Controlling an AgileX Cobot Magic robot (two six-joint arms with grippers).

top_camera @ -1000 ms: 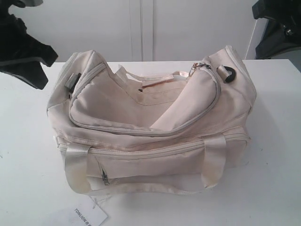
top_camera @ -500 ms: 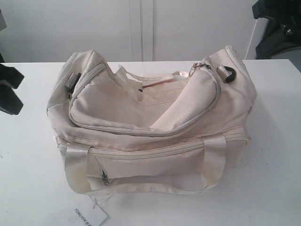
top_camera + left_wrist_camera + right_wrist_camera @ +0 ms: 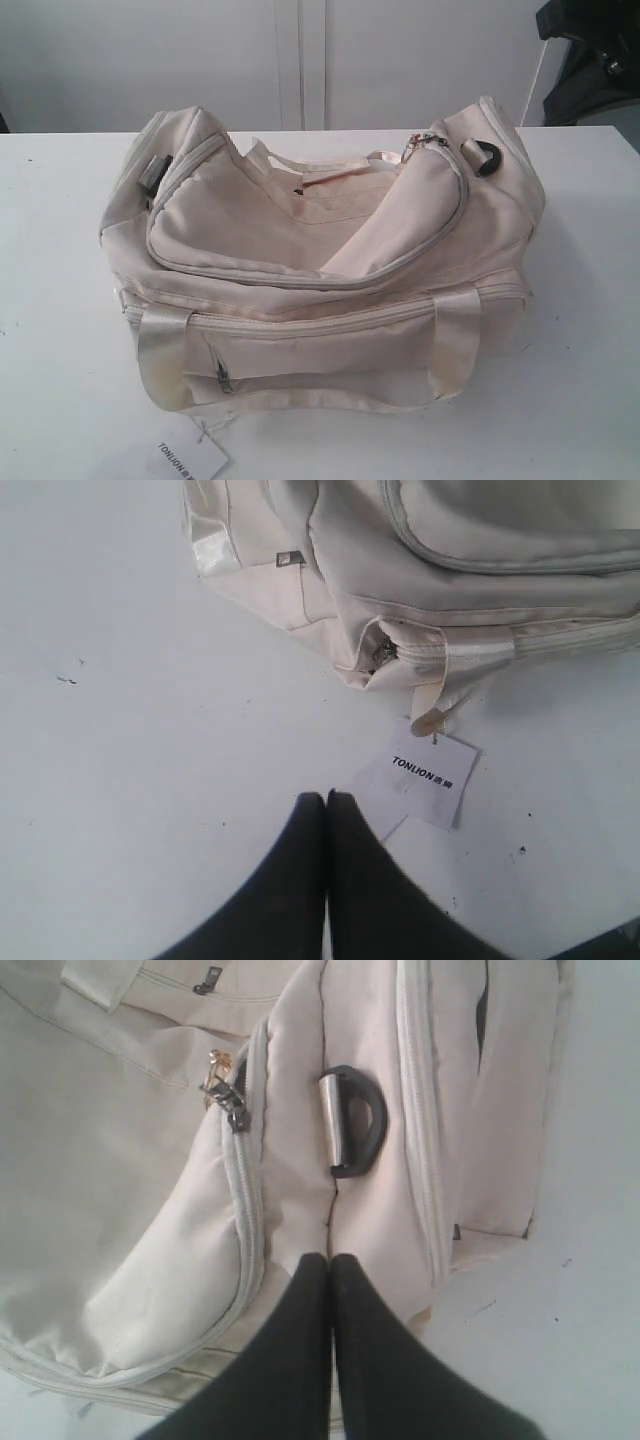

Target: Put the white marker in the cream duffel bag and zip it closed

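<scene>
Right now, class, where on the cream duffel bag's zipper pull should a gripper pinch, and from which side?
Probably the gold round pull itself, approached from above the cream duffel bag: it appears to stand free of the fabric at the zipper's end beside the black D-ring, whereas the slider lies flat against the cloth.

— Where's the duffel bag (image 3: 330, 270)?
— In the middle of the table (image 3: 60, 400); the tag (image 3: 190, 460) lies before its front left corner.
— And your grippers?
— My left gripper (image 3: 326, 798) is over the table beside the tag, my right gripper (image 3: 330, 1258) over the bag's right end.
</scene>
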